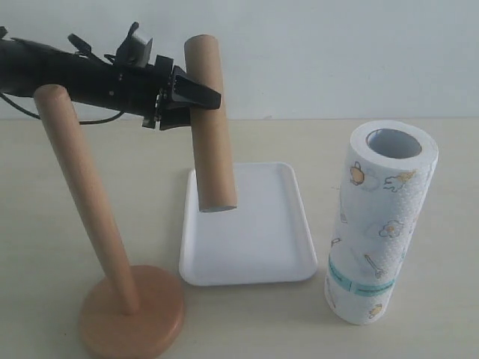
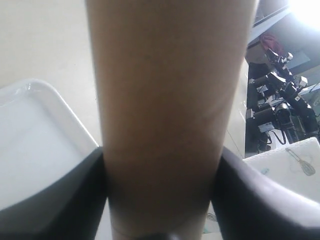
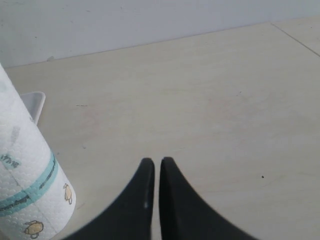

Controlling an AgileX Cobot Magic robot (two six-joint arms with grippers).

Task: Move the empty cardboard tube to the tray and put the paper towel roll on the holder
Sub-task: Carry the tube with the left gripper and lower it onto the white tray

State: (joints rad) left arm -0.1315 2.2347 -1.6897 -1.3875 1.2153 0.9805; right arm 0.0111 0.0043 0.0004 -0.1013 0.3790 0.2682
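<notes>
The left gripper [image 1: 196, 103] is clamped on the empty cardboard tube [image 1: 212, 149], which hangs almost upright over the tray [image 1: 262, 247]. The right gripper [image 3: 156, 172] has its fingers pressed nearly together, holding nothing, close to the standing paper towel roll [image 1: 378, 224]. The holder [image 1: 90, 202] stands to the left of the tray.

This is looking like a robotics lab: a plain white wall [image 1: 337, 52] is filling the exterior frame's top above a pale table [image 1: 60, 187], and what seem to be black robot arms [image 2: 282, 95] are standing in the left wrist view's background.

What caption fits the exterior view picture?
Left end effector holds the cardboard tube over the white tray, between the bare wooden holder and the standing paper towel roll.
</notes>
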